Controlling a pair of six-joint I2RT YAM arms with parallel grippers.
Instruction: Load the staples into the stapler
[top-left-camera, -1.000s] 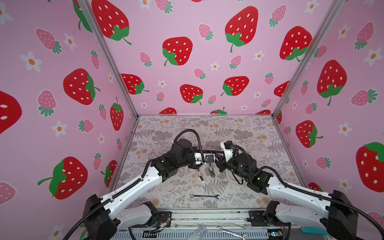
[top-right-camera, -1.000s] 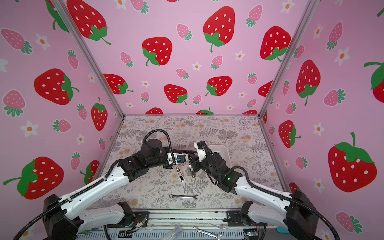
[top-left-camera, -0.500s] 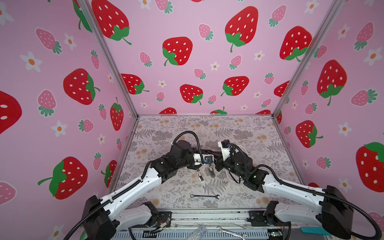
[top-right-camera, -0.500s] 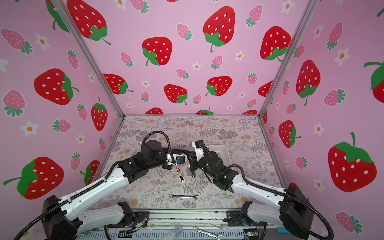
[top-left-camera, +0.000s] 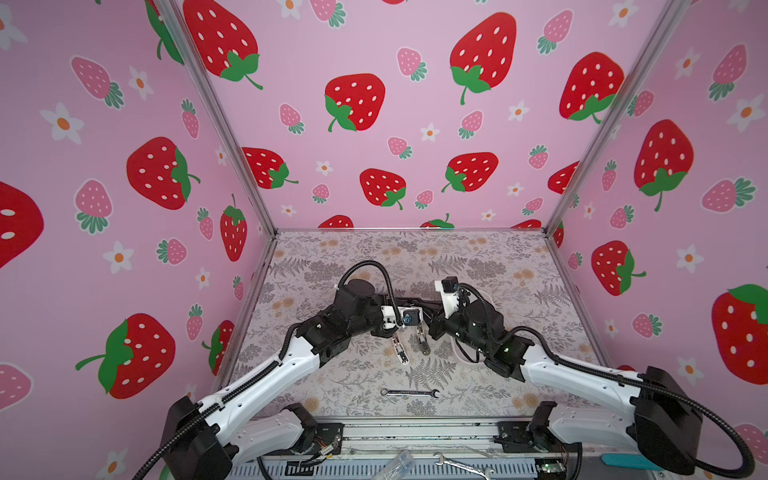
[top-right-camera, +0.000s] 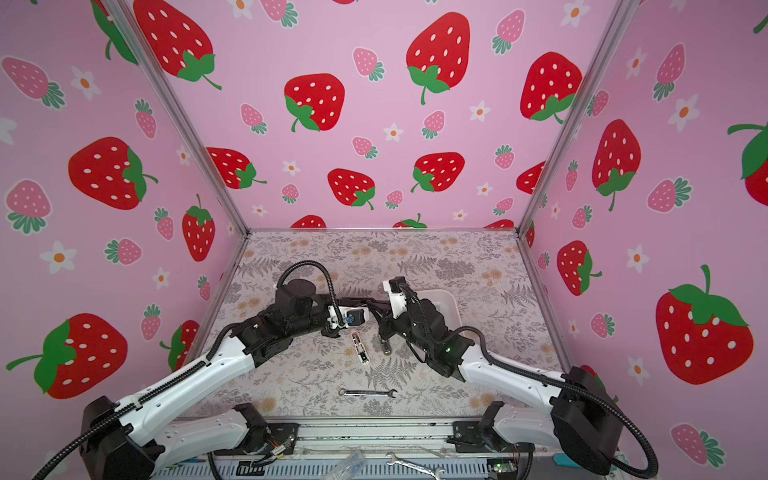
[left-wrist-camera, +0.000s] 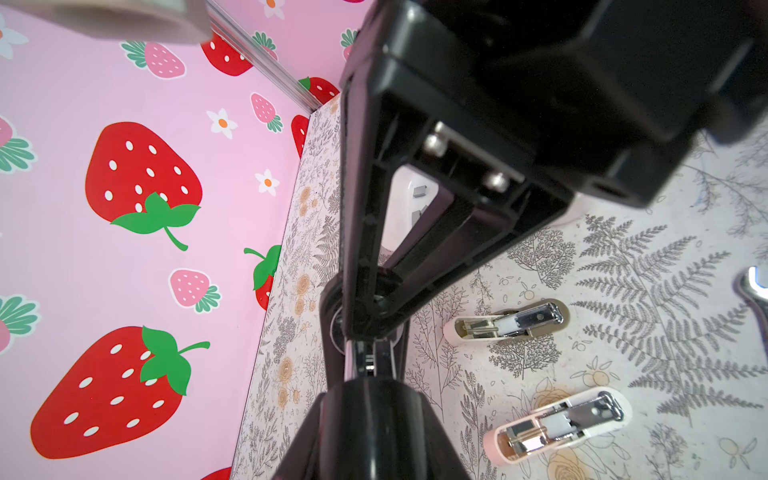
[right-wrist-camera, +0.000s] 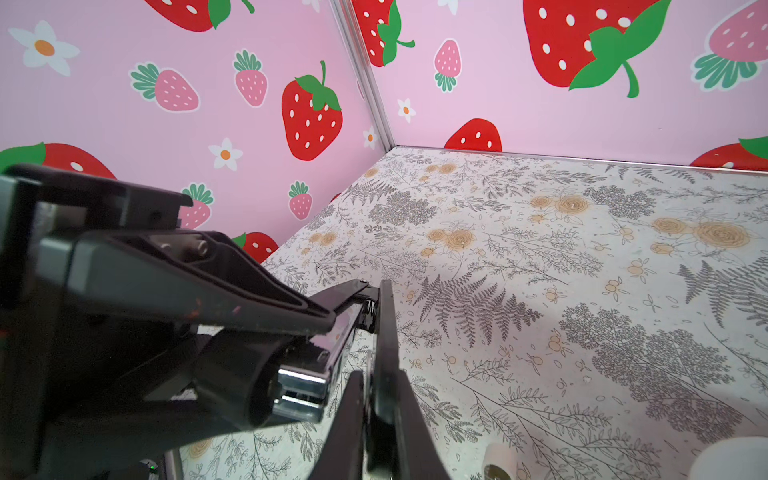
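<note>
Just changed: right gripper (right-wrist-camera: 376, 374) snapped together within the last second and nudged in toward 9 o'clock, right up against the black stapler (right-wrist-camera: 301, 384).
Meaning: reads as a pinch or push at the opened stapler's top arm rather than a strip delivery; no strip visible in the pinch, so loading looks not yet done.
Left gripper (left-wrist-camera: 368, 332): clamped on the black stapler, holding it clear of the table (top-left-camera: 478, 257) at mid-scene.
Staples (left-wrist-camera: 419, 191): lying in the white tray (top-right-camera: 451, 301), at 3 o'clock from the meeting grippers; two or three grey strips glimpsed, exact count unclear.
Staplers: three in all; one black, held; two mini staplers (left-wrist-camera: 507, 322) lying opened on the table at 6 o'clock.
Wrench (top-left-camera: 409, 392): one on the table, farther out at 6 o'clock.
</note>
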